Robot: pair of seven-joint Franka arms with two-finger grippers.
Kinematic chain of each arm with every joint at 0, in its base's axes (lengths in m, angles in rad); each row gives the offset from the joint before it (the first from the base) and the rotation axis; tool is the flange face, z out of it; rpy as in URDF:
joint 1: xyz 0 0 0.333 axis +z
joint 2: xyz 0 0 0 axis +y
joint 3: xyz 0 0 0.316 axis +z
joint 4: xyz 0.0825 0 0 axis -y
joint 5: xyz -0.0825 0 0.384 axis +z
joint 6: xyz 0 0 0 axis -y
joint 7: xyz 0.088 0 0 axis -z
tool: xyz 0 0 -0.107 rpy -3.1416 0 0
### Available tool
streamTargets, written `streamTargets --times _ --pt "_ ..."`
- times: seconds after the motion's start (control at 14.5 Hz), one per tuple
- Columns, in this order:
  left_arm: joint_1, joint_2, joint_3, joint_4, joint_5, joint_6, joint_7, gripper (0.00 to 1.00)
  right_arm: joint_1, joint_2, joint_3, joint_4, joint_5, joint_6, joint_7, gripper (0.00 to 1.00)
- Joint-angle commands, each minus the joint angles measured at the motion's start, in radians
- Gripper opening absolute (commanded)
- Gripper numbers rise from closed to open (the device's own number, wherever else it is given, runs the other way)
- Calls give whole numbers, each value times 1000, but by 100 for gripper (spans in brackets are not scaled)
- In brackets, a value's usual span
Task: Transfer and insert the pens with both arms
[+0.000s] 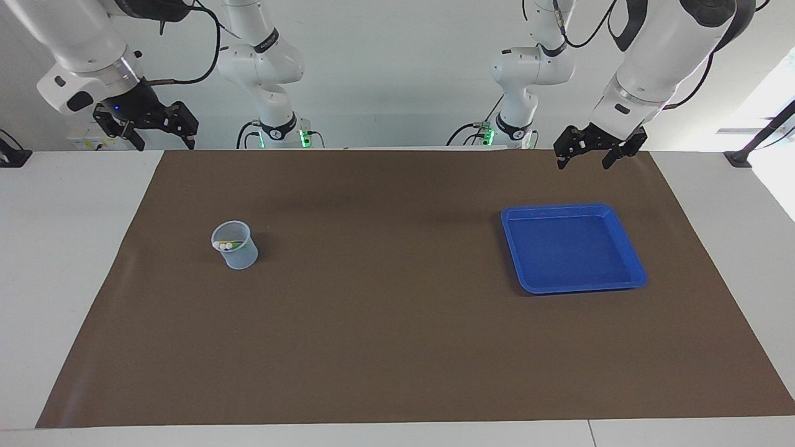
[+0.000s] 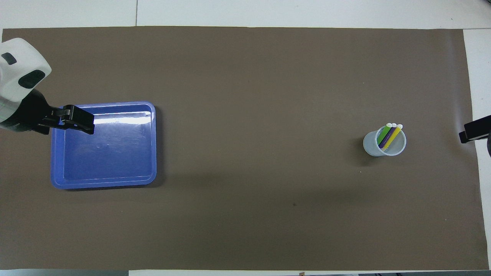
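With all three pens [image 2: 389, 135] standing in the cup [image 2: 384, 143], both raised end effectors, left [image 1: 582, 154] and right [image 1: 163, 130], hang open and empty; insertion looks done, leaving nothing to grasp.

The right gripper [image 2: 475, 132] was cut off at the overhead view's edge. Pens' [image 2: 388, 137] lower ends were hidden inside the cup [image 2: 374, 147].

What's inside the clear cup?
The cup holds three pens, green, purple and yellow, leaning on its rim, pale ends up. Their lower tips are covered by the cup's wall and each other.
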Motion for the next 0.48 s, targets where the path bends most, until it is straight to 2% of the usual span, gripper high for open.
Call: streamTargets --times 0.0,0.41 --pt "-11 -6 12 -8 -12 13 6 100 -6 3 -8 0 31 11 13 100" --pt "-5 -6 13 -8 -12 13 9 100 0 11 -11 -1 59 44 16 100"
